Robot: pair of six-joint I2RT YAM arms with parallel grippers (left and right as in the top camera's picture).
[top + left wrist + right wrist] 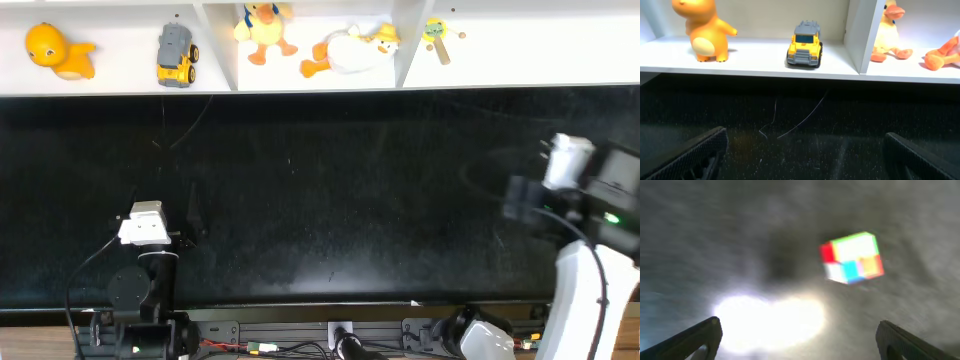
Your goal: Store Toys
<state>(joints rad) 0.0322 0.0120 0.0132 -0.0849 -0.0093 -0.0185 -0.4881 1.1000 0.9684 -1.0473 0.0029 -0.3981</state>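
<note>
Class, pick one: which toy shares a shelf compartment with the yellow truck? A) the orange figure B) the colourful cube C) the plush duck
A: the orange figure stands beside the yellow truck in one compartment; a white divider parts them from the plush duck.

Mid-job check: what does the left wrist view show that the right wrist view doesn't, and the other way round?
Left wrist view: the white shelf, with an orange figure and a yellow truck in one compartment and a duck plush in the next. Right wrist view: a multicoloured cube lying beside a bright glare patch. Shared: the black table, with the left gripper and the right gripper each open over it.
</note>
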